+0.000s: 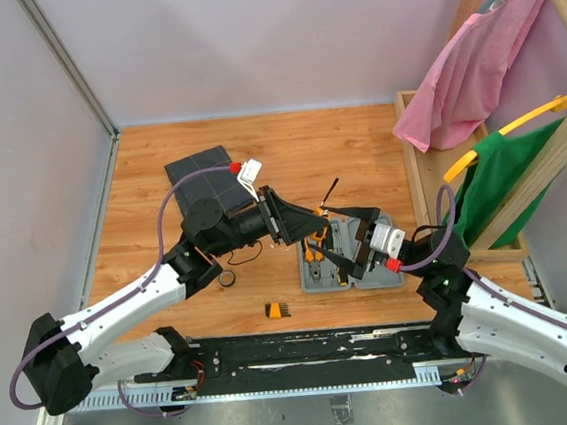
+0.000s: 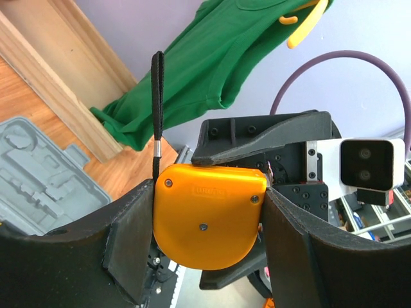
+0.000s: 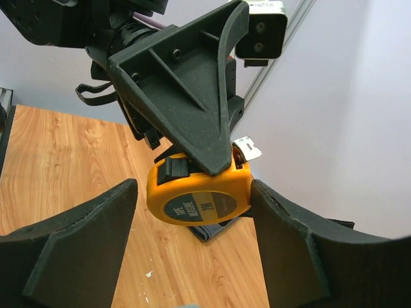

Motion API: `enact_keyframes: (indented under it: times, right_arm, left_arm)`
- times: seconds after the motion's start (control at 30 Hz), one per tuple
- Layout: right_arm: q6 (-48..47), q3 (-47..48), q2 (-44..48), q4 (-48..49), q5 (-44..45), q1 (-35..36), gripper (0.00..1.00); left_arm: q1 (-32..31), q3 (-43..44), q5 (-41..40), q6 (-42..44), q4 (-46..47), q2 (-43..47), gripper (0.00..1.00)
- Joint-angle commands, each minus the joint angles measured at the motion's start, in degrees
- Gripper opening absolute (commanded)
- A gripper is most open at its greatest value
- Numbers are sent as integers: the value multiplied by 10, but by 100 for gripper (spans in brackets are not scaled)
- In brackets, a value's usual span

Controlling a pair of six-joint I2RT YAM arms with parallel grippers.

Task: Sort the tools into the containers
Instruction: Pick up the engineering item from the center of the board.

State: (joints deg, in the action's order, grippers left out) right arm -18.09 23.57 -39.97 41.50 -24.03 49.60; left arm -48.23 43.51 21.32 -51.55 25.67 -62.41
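Your left pincer (image 1: 302, 221) and right pincer (image 1: 331, 236) meet nose to nose in the top view, raised over the light-grey case (image 1: 312, 282). The case lies flat on the counter (image 1: 156, 144) with the orange-and-black pliers (image 1: 313, 253) inside it, and a thin black strap (image 1: 330, 190) pokes out where the two pincers meet. You have the dark grey pouch (image 1: 203, 177) at the back, left of centre, by your left arm's wrist. The black tape ring (image 1: 228, 278) lies beside the left arm, and the small orange bit holder (image 1: 277, 310) is near the front edge. In the left wrist view, your left pincer is clamped on an orange tape measure (image 2: 209, 215), with a finger (image 2: 128, 250) pressed against each side. The strap rises from its upper corner, and the right pincer's fingers stand above and below it. In the right wrist view, the tape measure (image 3: 199, 199) sits between your right pincer's spread fingers (image 3: 83, 244). That pincer is open around it, with a slim gap on one side. On the other side you cannot tell whether the finger touches.
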Motion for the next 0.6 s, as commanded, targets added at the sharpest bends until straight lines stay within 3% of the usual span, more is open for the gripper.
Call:
enact_keyframes:
  times: [0.0, 0.1, 0.33, 0.47, 0.57]
  right_arm:
    - [-10, 24, 1, -11, -13, 3, 70]
    - [-6, 25, -2, -10, -15, 2, 62]
    - [-1, 30, -10, -5, -16, 3, 60]
    - [0, 31, -11, -4, -12, 2, 43]
    - [-2, 31, -5, -10, -6, 3, 28]
  left_arm:
    - [-6, 2, 13, -5, 32, 20, 27]
    - [-6, -1, 13, -7, 32, 20, 27]
    - [-6, -2, 16, -8, 32, 19, 28]
    - [-6, -4, 17, -9, 32, 19, 34]
    - [-6, -7, 16, -8, 32, 22, 46]
